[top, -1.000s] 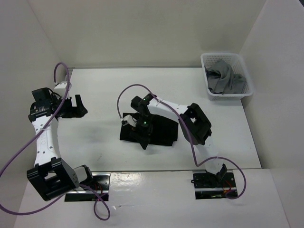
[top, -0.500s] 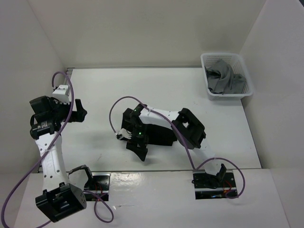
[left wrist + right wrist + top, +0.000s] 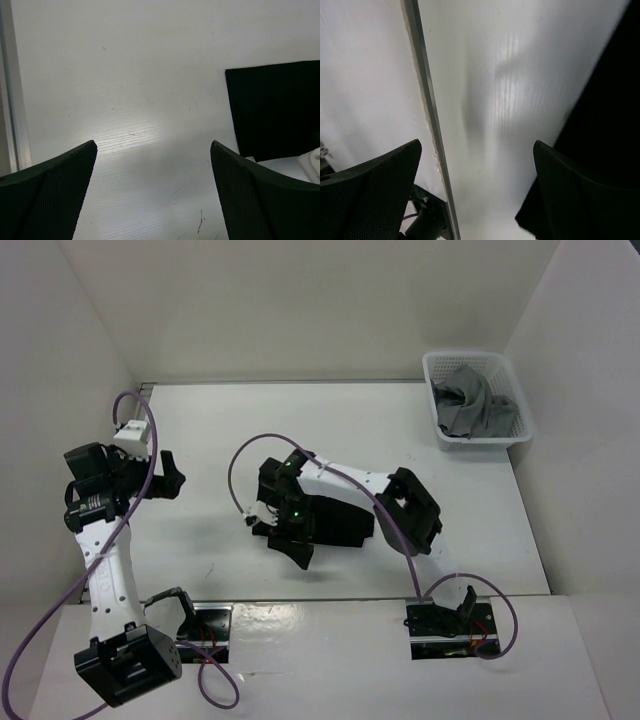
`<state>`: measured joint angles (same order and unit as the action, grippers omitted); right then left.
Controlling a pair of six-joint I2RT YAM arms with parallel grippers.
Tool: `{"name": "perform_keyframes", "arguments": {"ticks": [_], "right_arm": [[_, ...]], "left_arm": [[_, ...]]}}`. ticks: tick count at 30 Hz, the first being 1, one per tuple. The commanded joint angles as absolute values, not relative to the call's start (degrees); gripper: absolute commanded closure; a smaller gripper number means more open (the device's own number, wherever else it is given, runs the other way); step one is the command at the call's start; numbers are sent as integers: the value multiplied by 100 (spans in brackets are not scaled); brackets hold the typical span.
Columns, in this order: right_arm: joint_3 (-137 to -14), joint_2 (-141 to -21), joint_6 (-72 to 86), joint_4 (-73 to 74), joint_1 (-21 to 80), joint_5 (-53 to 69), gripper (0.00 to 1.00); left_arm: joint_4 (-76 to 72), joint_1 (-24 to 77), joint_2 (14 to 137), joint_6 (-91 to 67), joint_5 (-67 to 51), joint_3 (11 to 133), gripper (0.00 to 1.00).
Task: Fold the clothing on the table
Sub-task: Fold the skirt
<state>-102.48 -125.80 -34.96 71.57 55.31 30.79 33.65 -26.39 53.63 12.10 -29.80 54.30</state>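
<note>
Clothing (image 3: 345, 525): looks soft, light, limp, so best pinched at a free corner off the table (image 3: 200, 430); left gripper (image 3: 153, 147), right gripper (image 3: 478, 145) spread wide, empty.

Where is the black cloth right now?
In the top view, the black clothing lies flat near the middle of the table, partly under the right arm; the white basket sits away at the far right corner.

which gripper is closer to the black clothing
Right. The right gripper hangs open at the left edge of the clothing. The left gripper, also open, is well off to the left over bare table, apart from the fabric.
</note>
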Motion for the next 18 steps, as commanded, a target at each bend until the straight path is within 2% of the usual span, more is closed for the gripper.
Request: {"name": "perform_keyframes", "arguments": {"ticks": [1, 7, 14, 18], "right_arm": [[-10170, -11507, -3271, 7190, 5537, 2367, 4], [-9440, -10794, -3076, 6864, 5028, 1969, 4], [-8334, -10617, -3076, 6320, 4036, 2249, 4], [-8051, -10564, -3076, 6152, 3981, 2311, 4]], "left_arm": [[3384, -2672, 5423, 1406, -3261, 5528, 0], [3437, -2672, 5528, 1512, -3366, 5528, 0], [3612, -2672, 5703, 1757, -3647, 5528, 0], [3674, -2672, 5757, 1811, -3762, 5528, 0]]}}
